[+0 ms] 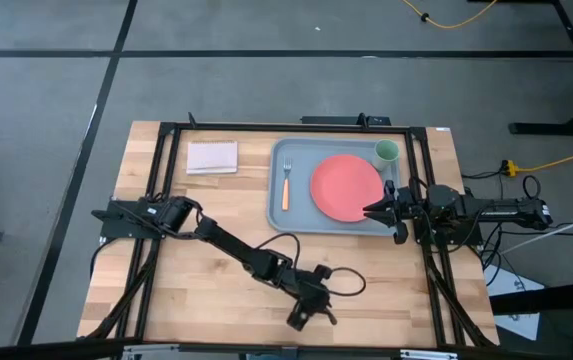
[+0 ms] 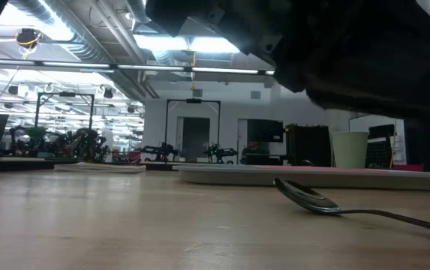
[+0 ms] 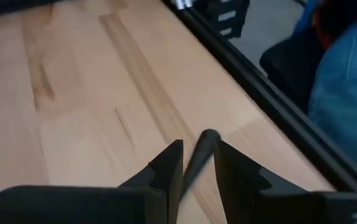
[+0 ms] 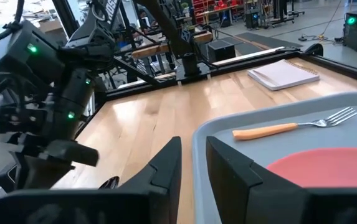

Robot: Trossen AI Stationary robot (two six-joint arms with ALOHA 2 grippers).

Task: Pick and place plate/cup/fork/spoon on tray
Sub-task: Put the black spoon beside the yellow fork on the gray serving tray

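Straddling the small blackish spoon [image 3: 198,155] on the pale wooden table [image 1: 206,300], the left gripper [image 3: 197,168] has fingers narrowly apart; the right gripper [image 4: 194,165], fingers slightly apart, waits over the blue-grey rectangular tray [image 1: 291,222]

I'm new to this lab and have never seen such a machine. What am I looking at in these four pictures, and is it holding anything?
Two dark robot arms work at a wooden table. One picture looks straight down, one looks level across the tabletop, and two come from cameras on the arms' wrists. On the tray lie a red plate, a green cup and an orange-handled fork; a pale notepad lies beside it. The left gripper reaches to the table's near edge, its fingers either side of the dark spoon, which lies on the wood. The right gripper waits at the tray's edge, holding nothing.
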